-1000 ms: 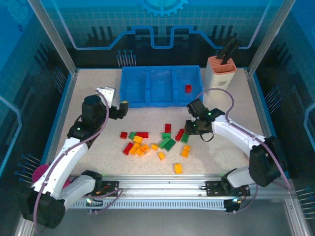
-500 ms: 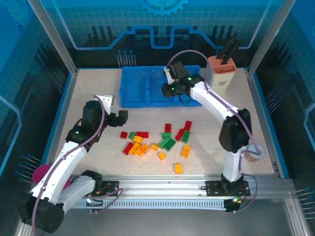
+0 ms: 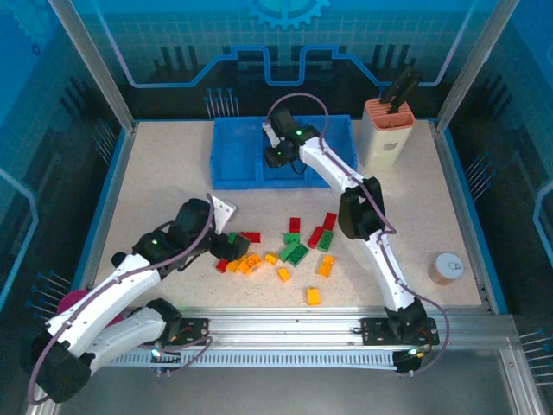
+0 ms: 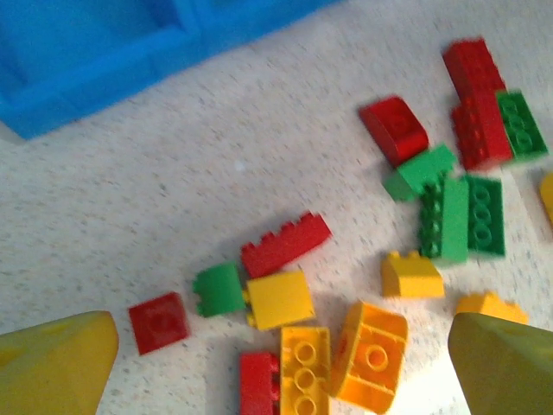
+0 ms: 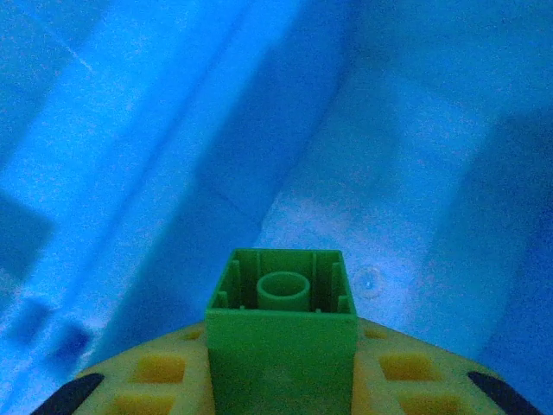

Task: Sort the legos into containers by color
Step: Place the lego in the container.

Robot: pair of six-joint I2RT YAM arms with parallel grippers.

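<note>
1. Where the right arm stretches out over the blue tray (image 3: pixel 233 160), the right jaws hang above its middle compartment, clenched on a green brick (image 5: pixel 281 333).
2. In the right wrist view, that brick sits squarely between the two yellow pads (image 5: pixel 155 376). Its hollow underside and round inner tube face the camera. The tray's blue floor (image 5: pixel 415 173) and a divider wall lie beyond it.
3. The left jaws are spread wide and grasp nothing. They are well above the left end of the loose legos (image 3: pixel 294 251) scattered on the table (image 3: pixel 155 173), in front of the tray.
4. In the left wrist view, the two yellow fingertips (image 4: pixel 52 363) show at the lower corners with several bricks lying in the gap between them:
   - a small red brick (image 4: pixel 158 322) just beside the fingertip at the lower left, not touching it;
   - a small green brick (image 4: pixel 218 289) touching a yellow brick (image 4: pixel 278 298);
   - two orange pieces (image 4: pixel 371 354) side by side near the bottom edge;
   - a long red brick (image 4: pixel 285 244) lying on its side just above the green and yellow pair.
5. Further right in that view, a cluster of green bricks (image 4: pixel 458 216) lies next to red bricks (image 4: pixel 475 104).
6. One orange brick (image 3: pixel 313 296) lies apart from the pile, nearer the arm bases.
</note>
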